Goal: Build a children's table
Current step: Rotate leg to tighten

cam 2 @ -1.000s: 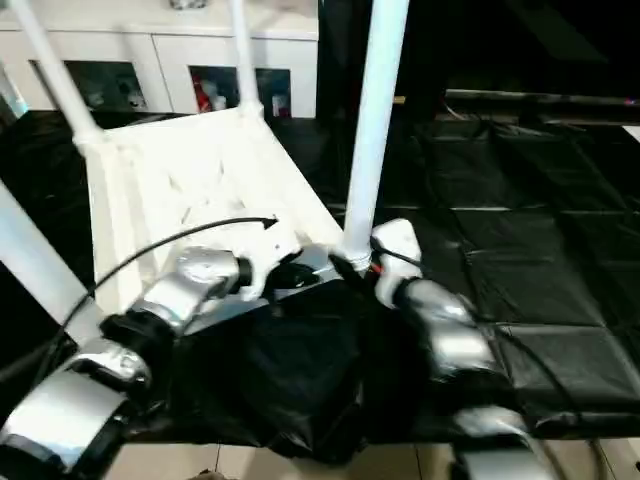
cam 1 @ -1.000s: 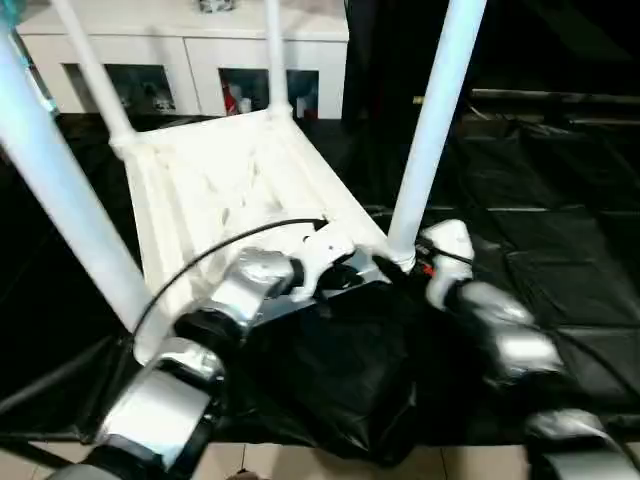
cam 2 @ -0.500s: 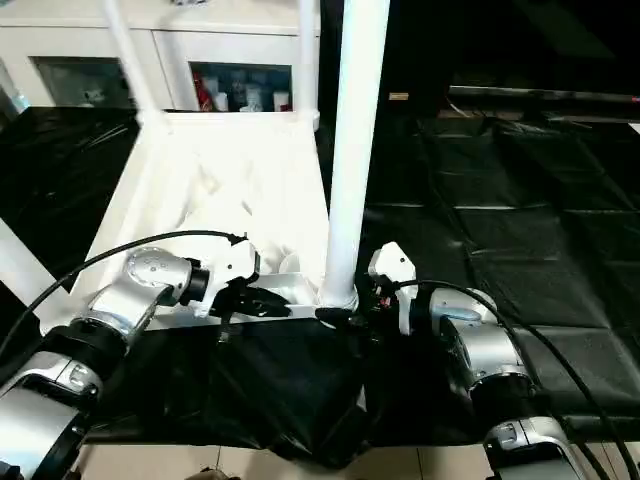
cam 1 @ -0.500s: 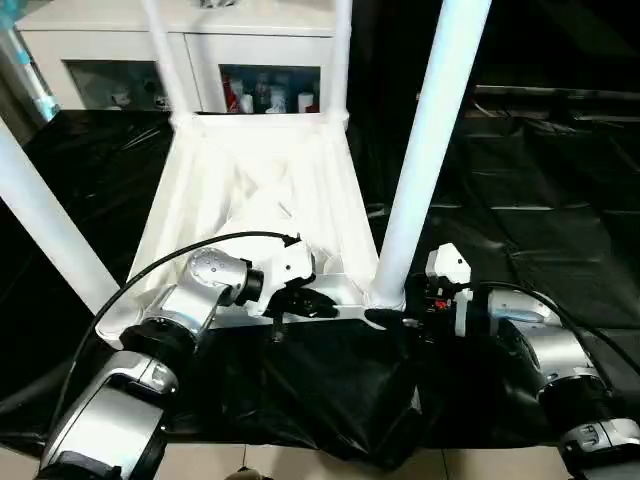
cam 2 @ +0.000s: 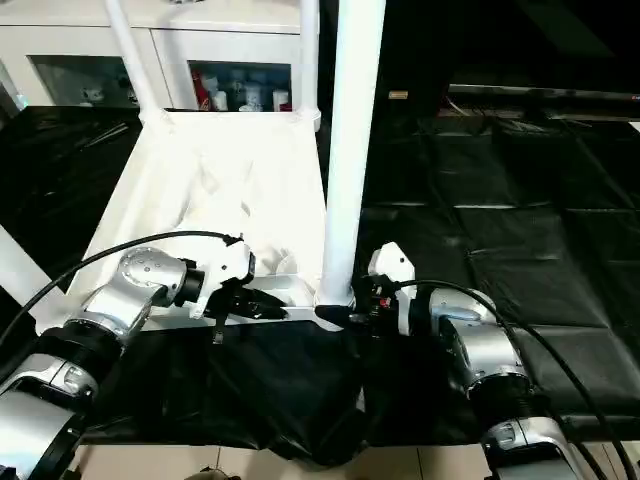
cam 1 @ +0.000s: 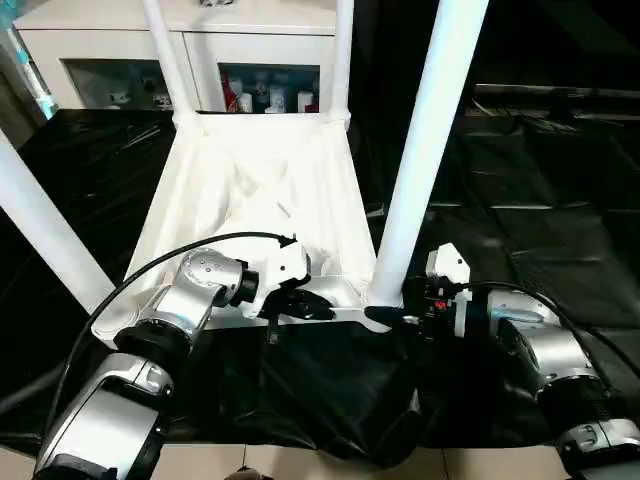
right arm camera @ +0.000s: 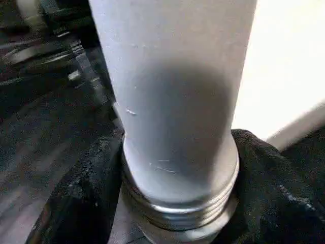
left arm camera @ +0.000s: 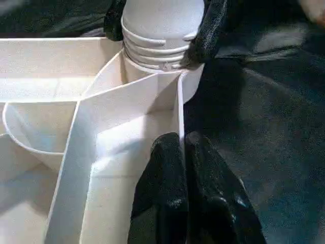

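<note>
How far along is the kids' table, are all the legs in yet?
All four legs stand up from the upside-down tabletop: two far ones, the near left leg and the near right leg. In hand: the right gripper is closed around the near right leg's threaded base, and the left gripper pinches the tabletop's near rim. Left: seating that thread, then turning the table upright.

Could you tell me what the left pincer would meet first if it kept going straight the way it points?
Probably the base of the near leg in its corner socket, which lies straight ahead of the left pincer.
</note>
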